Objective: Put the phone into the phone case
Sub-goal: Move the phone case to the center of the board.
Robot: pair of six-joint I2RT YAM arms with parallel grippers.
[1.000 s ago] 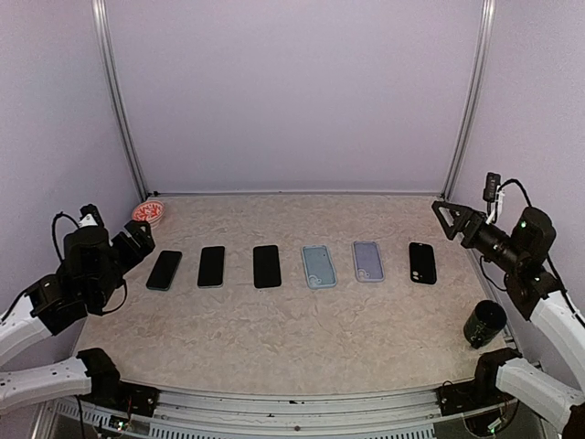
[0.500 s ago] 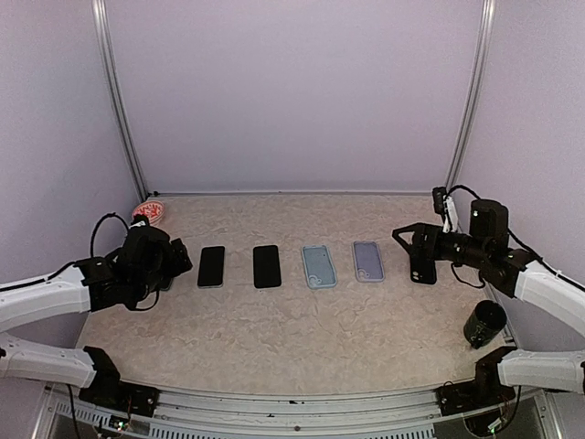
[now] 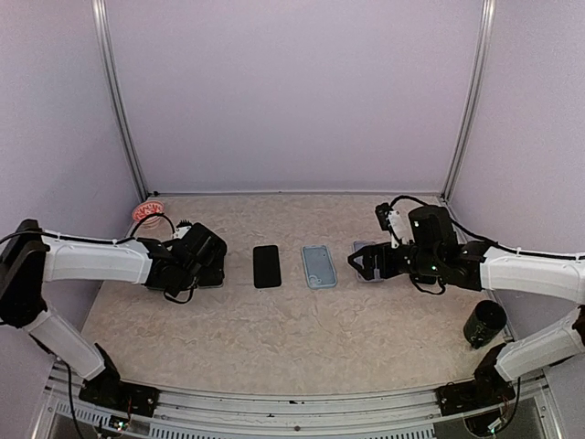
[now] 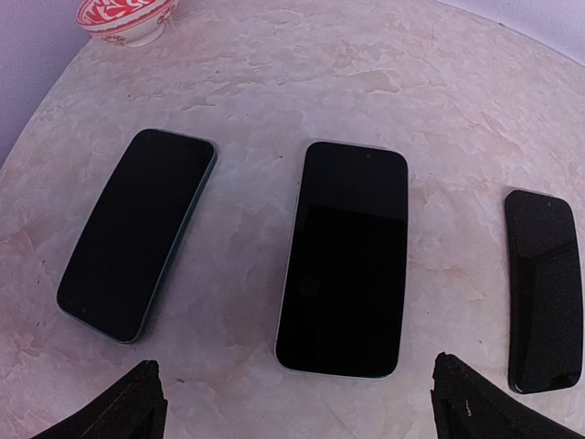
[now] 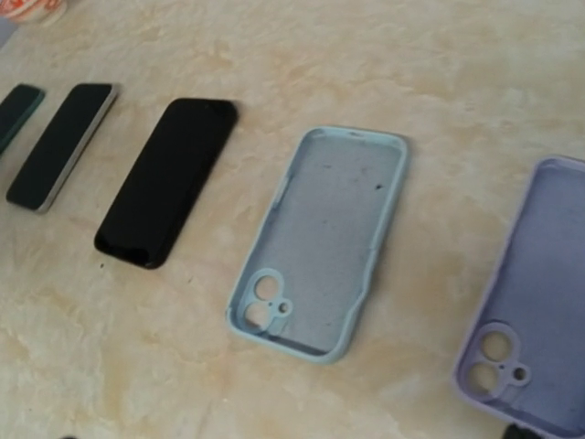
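Three dark phones lie in a row in the left wrist view: a teal-edged one (image 4: 137,233), a silver-edged one (image 4: 345,258) and a black one (image 4: 545,288). My left gripper (image 4: 297,402) hangs open above the near end of the silver-edged phone, touching nothing. From above it (image 3: 208,261) hides the two left phones; the black phone (image 3: 266,265) shows. A light blue phone case (image 5: 320,242) and a purple case (image 5: 539,302) lie hollow side up. My right gripper (image 3: 363,263) hovers open and holds nothing, over the purple case beside the blue case (image 3: 318,266).
A red-and-white bowl (image 3: 151,211) sits at the back left corner of the table. A black cup (image 3: 483,323) stands near the front right edge. The right wrist view also shows the black phone (image 5: 166,178) left of the blue case.
Both arms have swung in from the table's sides to the row. The left one now hovers over the left phones, the right one over the cases. Both grippers stayed open.
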